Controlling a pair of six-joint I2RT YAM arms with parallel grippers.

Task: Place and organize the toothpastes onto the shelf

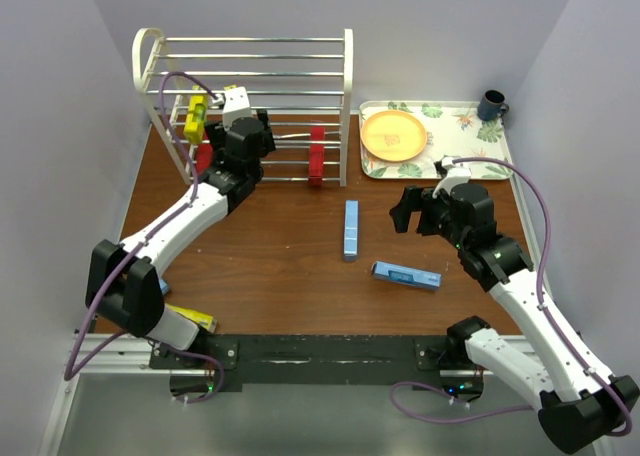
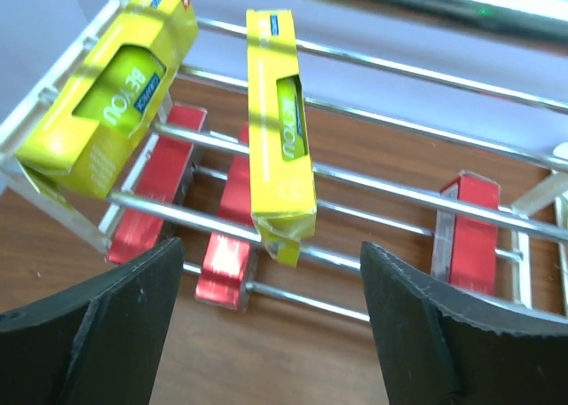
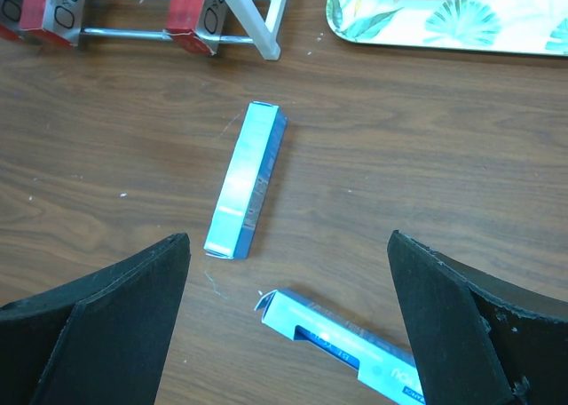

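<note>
The white wire shelf (image 1: 250, 56) stands at the back left. Two yellow toothpastes (image 2: 106, 94) (image 2: 280, 130) lie across its middle bars, and one shows in the top view (image 1: 194, 119). Three red toothpastes (image 2: 155, 196) (image 2: 229, 236) (image 2: 466, 232) lie on the bottom tier. My left gripper (image 1: 222, 116) (image 2: 271, 250) is open and empty just in front of the second yellow carton's near end. Two light blue toothpastes (image 1: 351, 229) (image 1: 406, 275) lie on the table. My right gripper (image 1: 405, 208) (image 3: 288, 238) is open and empty above them (image 3: 244, 178) (image 3: 346, 343).
A floral tray (image 1: 440, 166) with an orange plate (image 1: 393, 136) sits at the back right, and a dark mug (image 1: 491, 105) stands on its far corner. Another yellow carton (image 1: 190, 318) lies near the left arm's base, partly hidden.
</note>
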